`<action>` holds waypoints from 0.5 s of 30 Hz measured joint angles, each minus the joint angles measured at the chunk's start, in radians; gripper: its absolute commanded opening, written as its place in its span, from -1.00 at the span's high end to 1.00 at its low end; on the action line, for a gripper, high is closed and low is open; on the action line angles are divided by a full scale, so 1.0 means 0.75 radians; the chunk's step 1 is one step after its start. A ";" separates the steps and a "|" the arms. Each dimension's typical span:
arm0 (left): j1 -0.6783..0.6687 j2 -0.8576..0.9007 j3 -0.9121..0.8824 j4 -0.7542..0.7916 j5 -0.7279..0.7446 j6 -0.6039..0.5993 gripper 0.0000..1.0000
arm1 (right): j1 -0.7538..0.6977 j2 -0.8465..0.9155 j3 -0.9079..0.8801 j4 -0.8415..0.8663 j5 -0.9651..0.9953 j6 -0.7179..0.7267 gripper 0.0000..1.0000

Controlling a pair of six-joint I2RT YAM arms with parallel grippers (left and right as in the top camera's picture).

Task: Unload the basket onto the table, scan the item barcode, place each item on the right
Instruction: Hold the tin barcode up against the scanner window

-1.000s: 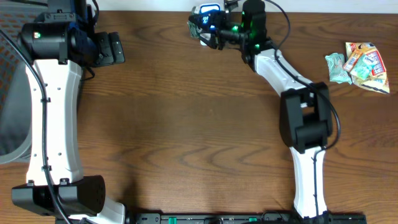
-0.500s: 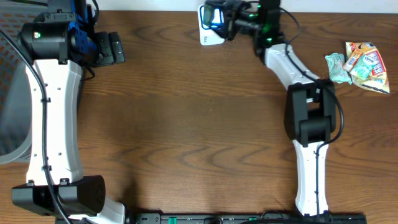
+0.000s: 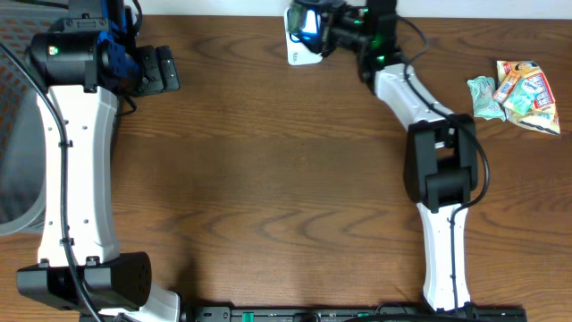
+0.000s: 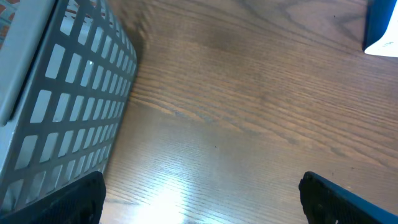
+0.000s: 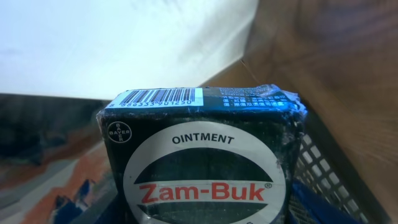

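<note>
A dark green Zam-Buk ointment box (image 5: 199,168) fills the right wrist view, with my right gripper (image 5: 199,214) shut on its sides. A blue fingertip (image 5: 314,205) shows at the lower right. The box's barcode (image 5: 158,96) lies on its upper edge, in plain sight of the wrist camera. In the overhead view my right gripper (image 3: 326,27) holds the box (image 3: 308,22), lit blue, at the table's far edge right above a white scanner base (image 3: 299,55). My left gripper (image 3: 170,70) stands open at the far left, holding nothing.
Several snack packets (image 3: 518,89) lie at the far right of the table. A grey mesh basket (image 4: 62,93) stands just left of my open left gripper (image 4: 202,211). A blue and white object (image 4: 382,28) shows at the left wrist view's top right.
One second ago the right gripper held the box lower and further left. It has moved up and right to the scanner, and has barely shifted over the last half second. The left arm is still.
</note>
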 measured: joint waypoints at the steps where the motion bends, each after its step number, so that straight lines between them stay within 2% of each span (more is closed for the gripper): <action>1: 0.000 0.000 0.000 0.000 0.000 0.000 -0.96 | 0.014 0.000 0.000 -0.001 0.005 0.005 0.07; 3: 0.000 0.000 0.000 0.000 0.000 0.000 -0.96 | 0.039 0.006 0.002 -0.004 0.005 0.010 0.31; 5: 0.000 0.000 0.000 0.000 0.000 0.000 -0.96 | 0.050 0.022 0.009 -0.013 0.002 0.010 0.42; 8: 0.000 0.000 0.000 0.001 0.000 0.000 -0.96 | 0.038 0.052 0.010 -0.045 0.002 -0.007 0.21; 15: 0.000 0.000 0.000 0.000 0.000 0.000 -0.96 | -0.022 0.086 0.010 -0.047 0.004 -0.123 0.12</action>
